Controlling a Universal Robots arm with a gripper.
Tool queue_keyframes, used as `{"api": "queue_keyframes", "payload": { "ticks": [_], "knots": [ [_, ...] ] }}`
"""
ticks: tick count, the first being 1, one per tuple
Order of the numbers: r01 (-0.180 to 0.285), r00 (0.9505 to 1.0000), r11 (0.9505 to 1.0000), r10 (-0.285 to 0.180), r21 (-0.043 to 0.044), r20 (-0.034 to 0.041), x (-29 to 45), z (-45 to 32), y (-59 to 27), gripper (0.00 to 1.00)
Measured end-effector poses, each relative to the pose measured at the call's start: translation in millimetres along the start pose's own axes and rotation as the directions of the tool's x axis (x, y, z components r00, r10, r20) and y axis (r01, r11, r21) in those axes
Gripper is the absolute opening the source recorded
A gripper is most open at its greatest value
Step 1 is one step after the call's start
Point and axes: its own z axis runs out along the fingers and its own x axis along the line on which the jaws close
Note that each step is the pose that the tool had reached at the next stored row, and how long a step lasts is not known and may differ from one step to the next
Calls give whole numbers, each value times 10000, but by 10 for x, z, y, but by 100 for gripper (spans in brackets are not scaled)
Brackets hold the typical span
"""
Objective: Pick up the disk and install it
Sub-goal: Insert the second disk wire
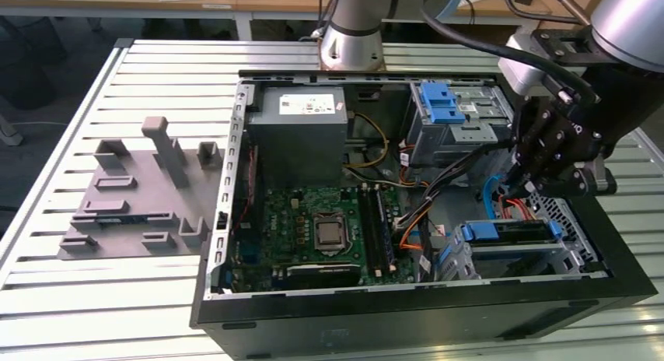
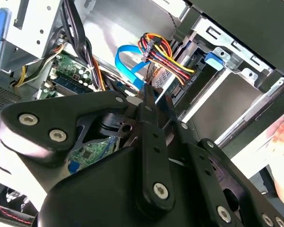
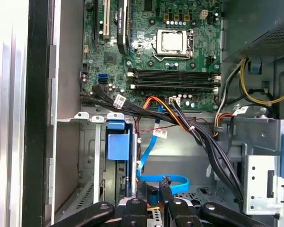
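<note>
Hanging: my gripper (image 1: pixel 518 186) inside the open computer case (image 1: pixel 223 221), on the exterior view's right, low over the drive cage (image 1: pixel 576 256).
Grip: I cannot tell from these views whether my gripper is open or closed.
Disk: the disk (image 1: pixel 508 233) sits in the drive cage, its blue frame facing up. In the exterior view it is at about 3 o'clock from the processor socket (image 1: pixel 330 230) and 6 o'clock from my gripper, near it but apart.
Disk, close up: the first wrist view shows the disk (image 3: pixel 118 146) edge-on in its slot.
Cables: a flat blue cable (image 3: pixel 177 179) loops just beyond my gripper (image 3: pixel 156 187). A bundle of red, yellow and black wires (image 2: pixel 163 54) runs toward the cage.
Power supply: a grey box (image 1: pixel 301 131) at 11 o'clock from the socket.
Outside: a grey plastic fixture (image 1: pixel 135 198) lies on the slatted table (image 1: pixel 62 104), at 9 o'clock from the case.
</note>
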Motion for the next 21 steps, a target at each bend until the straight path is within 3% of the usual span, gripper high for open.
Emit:
{"api": "queue_keyframes", "payload": {
  "ticks": [6,7,9,12,21],
  "knots": [
    [-3,9998,10000,2,-2,-187,-15,38,-1,24],
    [-3,9998,10000,3,-2,-187,-16,41,-1,17],
    [-3,9998,10000,3,-1,-180,-16,44,-1,16],
    [-2,9999,10000,2,-1,-129,-16,56,-1,16],
    [-1,9999,10000,1,5,-128,1,86,-1,16]
  ]
}}
